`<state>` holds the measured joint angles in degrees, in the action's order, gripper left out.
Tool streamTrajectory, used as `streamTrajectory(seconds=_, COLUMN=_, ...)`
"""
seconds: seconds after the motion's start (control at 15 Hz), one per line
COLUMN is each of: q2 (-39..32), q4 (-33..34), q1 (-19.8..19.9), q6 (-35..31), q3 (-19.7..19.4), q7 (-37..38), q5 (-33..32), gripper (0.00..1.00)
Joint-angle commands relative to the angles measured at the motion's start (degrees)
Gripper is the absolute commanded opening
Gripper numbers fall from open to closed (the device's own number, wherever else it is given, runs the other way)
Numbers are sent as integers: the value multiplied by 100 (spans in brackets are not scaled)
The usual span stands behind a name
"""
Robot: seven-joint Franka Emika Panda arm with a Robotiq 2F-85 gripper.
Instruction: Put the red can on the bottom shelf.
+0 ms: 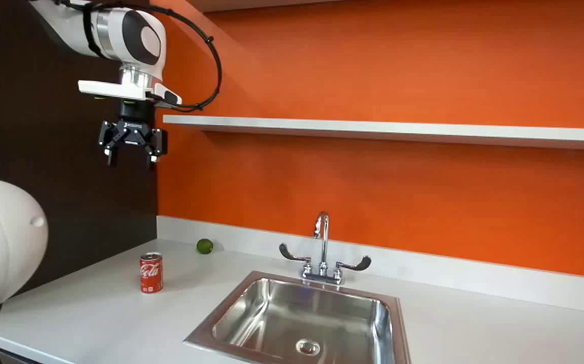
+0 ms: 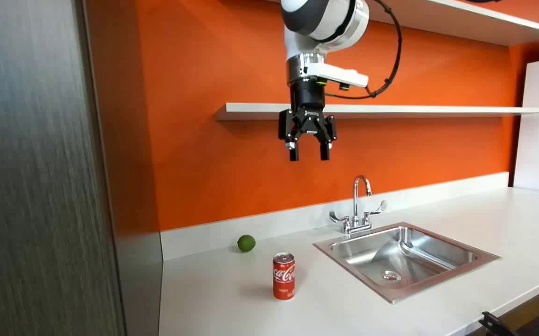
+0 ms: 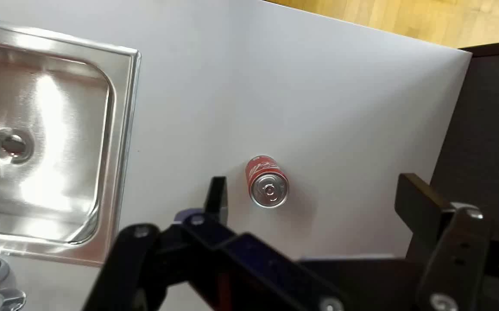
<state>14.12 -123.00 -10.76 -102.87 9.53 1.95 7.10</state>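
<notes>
Red can (image 1: 151, 273) upright on the white countertop (image 2: 213, 298), silvery top up, white lettering on its side. Sits well below the bottom shelf (image 1: 388, 128), the long white plank on the orange wall (image 1: 423, 202). Gripper (image 2: 309, 156) well above the can in both exterior views, pointing down, fingers (image 3: 418, 207) spread wide; in the wrist view the can shows between them, below and apart from both. Small green ball (image 2: 246, 243) farther back on the countertop, near the backsplash (image 2: 195, 242), apart from the can. Steel sink (image 3: 122, 125) set in the countertop to the side of the can, apart from it; faucet (image 1: 324, 247) behind it with two lever handles (image 1: 292, 255), one each side. Arm (image 1: 120, 30), white with dark sections, above the gripper, black cable (image 1: 209, 39) looping beside it. Upper shelf (image 2: 484, 28) over the bottom one in an exterior view. Dark panel (image 1: 95, 217) at the end of the countertop. Wood-toned floor (image 3: 482, 17) at the top right of the wrist view.
</notes>
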Motion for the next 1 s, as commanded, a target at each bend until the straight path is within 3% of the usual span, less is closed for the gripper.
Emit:
streamTrajectory(seconds=0.0, q2=-5, q4=12, q1=27, q6=12, q3=26, q7=-2, q5=5, gripper=100)
streamTrajectory(seconds=0.93, q2=-281, q4=-782, q1=-56, q6=-1384, q3=287, q7=899, q5=48, gripper=100)
